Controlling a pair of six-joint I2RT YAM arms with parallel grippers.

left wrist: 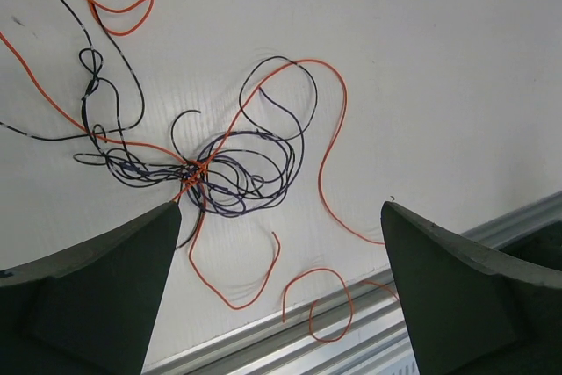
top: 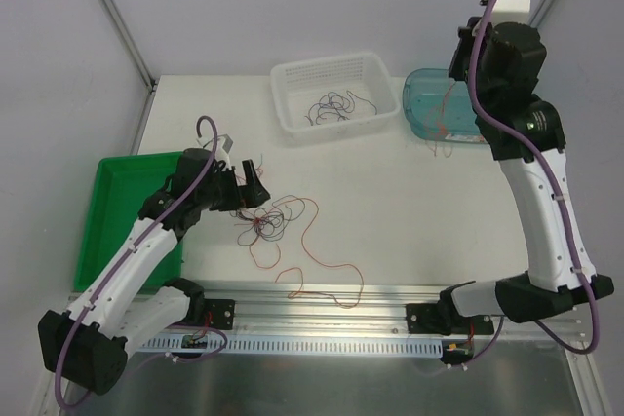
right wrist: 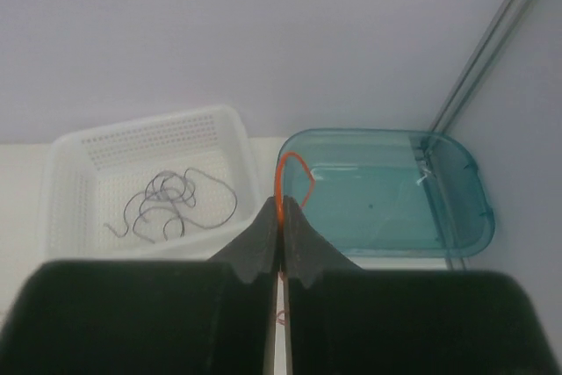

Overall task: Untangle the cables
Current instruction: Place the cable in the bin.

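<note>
A tangle of black, purple and orange cables (top: 265,221) lies on the white table in front of the left arm, and one long orange strand (top: 327,275) trails toward the rail. My left gripper (top: 244,180) hovers well above the table near the tangle (left wrist: 219,173) with its jaws wide open (left wrist: 281,208) and nothing between them. My right gripper (top: 460,46) is raised high over the teal bin and is shut (right wrist: 281,212) on a single orange cable (right wrist: 295,173), which hangs down below it (top: 444,114).
A white perforated basket (top: 322,62) at the back holds several loose dark cables (top: 331,107). To its right stands the teal bin (top: 424,94). A green tray (top: 122,192) lies under the left arm. An aluminium rail (top: 322,311) runs along the near table edge.
</note>
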